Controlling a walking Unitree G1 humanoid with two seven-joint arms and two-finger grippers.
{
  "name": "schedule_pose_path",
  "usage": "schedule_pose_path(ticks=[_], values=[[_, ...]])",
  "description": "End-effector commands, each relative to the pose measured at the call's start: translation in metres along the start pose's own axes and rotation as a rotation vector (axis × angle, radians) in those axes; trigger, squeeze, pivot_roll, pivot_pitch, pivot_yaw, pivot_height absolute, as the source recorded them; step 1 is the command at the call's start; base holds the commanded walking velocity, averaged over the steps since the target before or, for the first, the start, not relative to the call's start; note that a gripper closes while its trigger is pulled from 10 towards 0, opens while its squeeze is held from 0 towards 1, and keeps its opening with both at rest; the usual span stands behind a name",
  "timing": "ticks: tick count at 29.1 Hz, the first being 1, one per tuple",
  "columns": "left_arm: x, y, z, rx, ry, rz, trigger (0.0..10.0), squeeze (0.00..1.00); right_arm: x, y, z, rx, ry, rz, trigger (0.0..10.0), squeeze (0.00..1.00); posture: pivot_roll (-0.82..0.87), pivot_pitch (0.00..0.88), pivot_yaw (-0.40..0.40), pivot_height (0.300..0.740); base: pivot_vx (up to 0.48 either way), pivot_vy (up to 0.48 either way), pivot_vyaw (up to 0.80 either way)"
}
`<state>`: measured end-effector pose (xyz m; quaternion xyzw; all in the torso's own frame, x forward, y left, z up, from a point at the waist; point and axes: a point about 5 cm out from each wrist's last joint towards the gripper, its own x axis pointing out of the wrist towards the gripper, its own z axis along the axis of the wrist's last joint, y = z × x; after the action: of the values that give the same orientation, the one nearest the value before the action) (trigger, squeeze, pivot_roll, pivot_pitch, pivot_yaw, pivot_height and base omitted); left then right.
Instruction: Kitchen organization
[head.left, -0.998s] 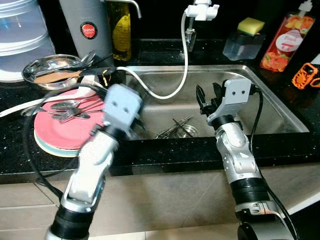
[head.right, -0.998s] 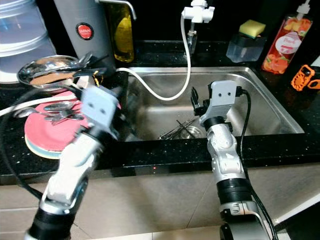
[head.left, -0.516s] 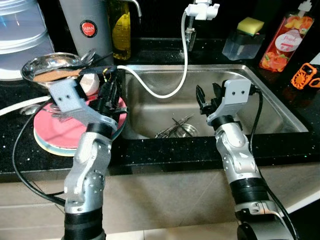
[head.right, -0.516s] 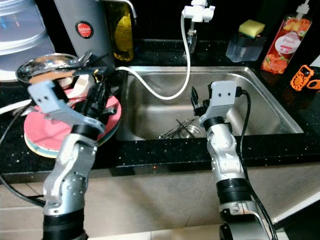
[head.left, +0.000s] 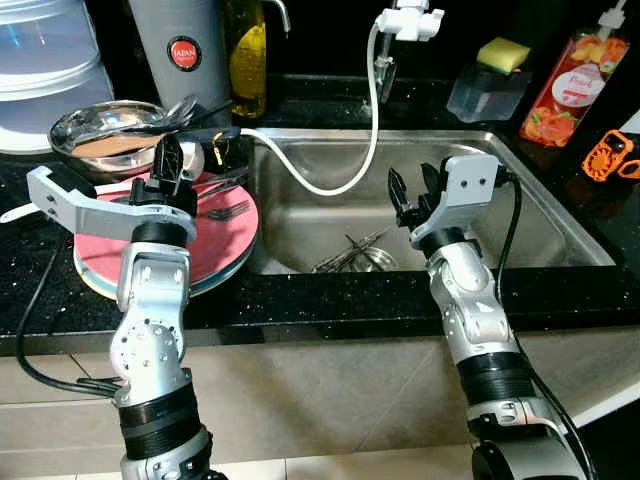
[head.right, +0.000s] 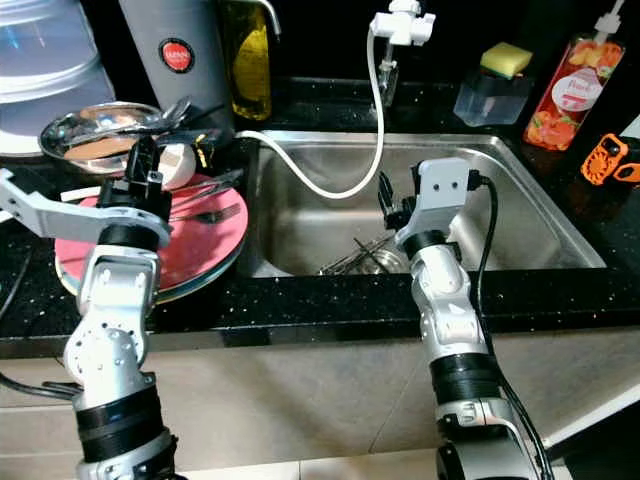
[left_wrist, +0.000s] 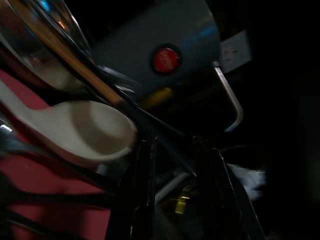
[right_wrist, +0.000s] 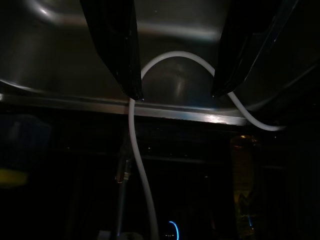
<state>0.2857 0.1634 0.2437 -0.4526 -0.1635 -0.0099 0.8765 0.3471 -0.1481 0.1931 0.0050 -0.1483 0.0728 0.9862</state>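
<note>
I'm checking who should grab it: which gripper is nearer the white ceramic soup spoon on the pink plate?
Left. The left gripper hovers right beside the white ceramic soup spoon; the right gripper hangs over the sink.

Black counter (head.left: 330, 310): plate stack (head.left: 215, 255), steel bowl (head.left: 75, 125), soap bottle (head.left: 570, 85).

left gripper (head.left: 170, 160) raised, fingers slightly parted, right gripper (head.left: 413, 187) held forward, fingers spread

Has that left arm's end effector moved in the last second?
Yes. The left end effector has swung from the sink's edge leftward, over the pink plate.
</note>
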Motion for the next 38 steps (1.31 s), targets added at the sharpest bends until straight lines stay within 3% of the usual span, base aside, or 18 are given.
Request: schedule_pose_path(ticks=[1,3,7,8,9,10,11,12,15,16,18,19,21,22,24,30,34,38], values=[[-0.003,0.000,-0.007,0.180,0.057,0.017,10.0,0.00,-0.001,-0.003,-0.002,-0.013,0.003,-0.011,10.0,0.00,0.23,0.000,-0.068,0.740,0.000,0.000,0.00],[-0.003,0.000,-0.007,0.180,0.057,0.017,10.0,0.00,-0.001,-0.003,-0.002,-0.013,0.003,-0.011,10.0,0.00,0.23,0.000,-0.068,0.740,0.000,0.000,0.00],[-0.016,-0.005,0.002,0.777,0.195,-0.152,10.0,0.00,-0.004,-0.007,-0.004,-0.016,0.010,-0.022,10.0,0.00,0.23,0.000,-0.062,0.740,0.000,0.000,0.00],[-0.016,-0.005,0.002,0.777,0.195,-0.152,10.0,0.00,-0.004,-0.007,-0.004,-0.016,0.010,-0.022,10.0,0.00,0.23,0.000,-0.062,0.740,0.000,0.000,0.00],[-0.020,-0.001,0.011,0.944,0.210,-0.178,10.0,0.00,-0.004,-0.007,-0.005,-0.017,0.012,-0.022,10.0,0.00,0.23,0.000,-0.062,0.740,0.000,0.000,0.00],[-0.020,-0.001,0.011,0.944,0.210,-0.178,10.0,0.00,-0.004,-0.007,-0.005,-0.017,0.012,-0.022,10.0,0.00,0.23,0.000,-0.062,0.740,0.000,0.000,0.00],[-0.021,0.000,0.016,1.019,0.212,-0.189,10.0,0.00,-0.004,-0.007,-0.005,-0.017,0.013,-0.022,10.0,0.00,0.23,0.000,-0.062,0.740,0.000,0.000,0.00],[-0.025,0.001,0.028,1.223,0.198,-0.246,10.0,0.00,-0.004,-0.006,-0.005,-0.016,0.014,-0.021,10.0,0.00,0.25,0.000,-0.064,0.740,0.000,0.000,0.00],[-0.028,0.002,0.038,1.371,0.196,-0.293,10.0,0.00,-0.003,-0.005,-0.006,-0.012,0.015,-0.018,10.0,0.00,0.25,0.000,-0.064,0.740,0.000,0.000,0.00],[-0.028,0.002,0.038,1.371,0.196,-0.293,10.0,0.00,-0.003,-0.005,-0.006,-0.012,0.015,-0.018,10.0,0.00,0.25,0.000,-0.064,0.740,0.000,0.000,0.00],[-0.029,0.005,0.044,1.535,0.207,-0.340,10.0,0.00,-0.002,-0.002,-0.007,-0.006,0.018,-0.009,10.0,0.00,0.28,0.000,-0.075,0.740,0.000,0.000,0.00],[-0.029,0.005,0.044,1.535,0.207,-0.340,10.0,0.00,-0.002,-0.002,-0.007,-0.006,0.018,-0.009,10.0,0.00,0.28,0.000,-0.075,0.740,0.000,0.000,0.00],[-0.025,0.014,0.049,1.715,0.211,-0.359,10.0,0.00,-0.001,0.001,-0.008,0.000,0.021,0.001,10.0,0.00,0.29,0.000,-0.079,0.740,0.000,0.000,0.00],[-0.025,0.014,0.049,1.715,0.211,-0.359,10.0,0.00,-0.001,0.001,-0.008,0.000,0.021,0.001,10.0,0.00,0.29,0.000,-0.079,0.740,0.000,0.000,0.00],[-0.019,0.021,0.051,1.841,0.217,-0.379,10.0,0.00,0.000,0.004,-0.009,0.005,0.022,0.007,10.0,0.00,0.29,0.000,-0.079,0.740,0.000,0.000,0.00],[-0.004,0.033,0.045,1.978,0.228,-0.468,10.0,0.00,0.000,0.004,-0.009,0.010,0.019,0.007,10.0,0.00,0.27,0.000,-0.077,0.740,0.000,0.000,0.00],[0.004,0.032,0.038,2.015,0.194,-0.597,10.0,0.00,-0.002,0.002,-0.009,0.010,0.014,0.000,10.0,0.00,0.26,0.000,-0.071,0.740,0.000,0.000,0.00],[0.010,0.032,0.035,2.018,0.164,-0.635,10.0,0.00,-0.002,0.001,-0.009,0.010,0.011,-0.005,10.0,0.00,0.26,0.000,-0.071,0.740,0.000,0.000,0.00]])
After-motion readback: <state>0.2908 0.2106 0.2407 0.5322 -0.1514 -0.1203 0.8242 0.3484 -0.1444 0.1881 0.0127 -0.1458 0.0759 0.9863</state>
